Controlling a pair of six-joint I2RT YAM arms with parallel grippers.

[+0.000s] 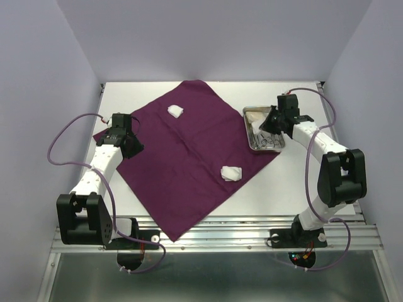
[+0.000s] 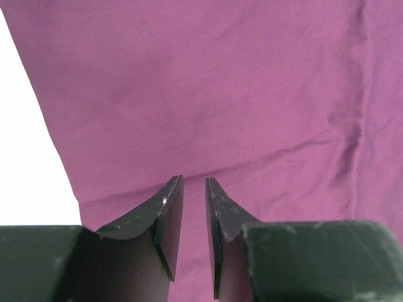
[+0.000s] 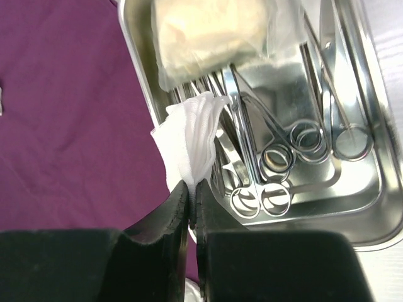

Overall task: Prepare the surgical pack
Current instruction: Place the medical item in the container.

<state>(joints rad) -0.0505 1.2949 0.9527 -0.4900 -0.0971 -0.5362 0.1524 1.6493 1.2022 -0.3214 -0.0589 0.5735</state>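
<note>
The left gripper [image 2: 194, 189] hung over the soft purple cloth [image 1: 182, 163] with its fingers a little apart and empty, while the right gripper [image 3: 192, 192] pinched a white gauze wad [image 3: 192, 141], surely light and squashy, by its bottom end over the steel tray [image 3: 359, 195].

Instruments [image 1: 268, 141] in tray [image 3: 378, 151], gauze [image 1: 231, 173] on cloth [image 1: 182, 163]

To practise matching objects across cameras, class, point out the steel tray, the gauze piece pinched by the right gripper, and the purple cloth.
steel tray [image 3: 334, 195]: right wrist view, bare floor by its right wall.
gauze piece [image 3: 192, 145]: right wrist view, middle of its folds.
purple cloth [image 1: 182, 157]: top external view, bare centre.
</note>
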